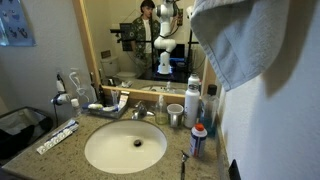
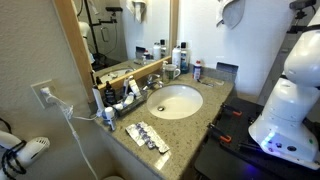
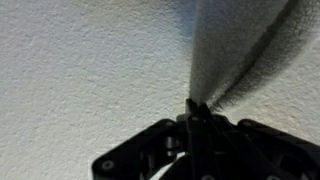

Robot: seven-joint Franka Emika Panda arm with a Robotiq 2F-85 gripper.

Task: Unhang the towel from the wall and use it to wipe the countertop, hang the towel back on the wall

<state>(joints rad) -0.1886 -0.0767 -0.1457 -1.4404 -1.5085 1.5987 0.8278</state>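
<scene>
Up high, hand (image 3: 197, 113) pinching towel (image 3: 226, 50) at wall (image 3: 80, 60), labels on bottles (image 1: 193, 97) unreadable

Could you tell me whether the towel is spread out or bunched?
Bunched: in the wrist view the towel narrows into the gripper, against the wall.
</scene>
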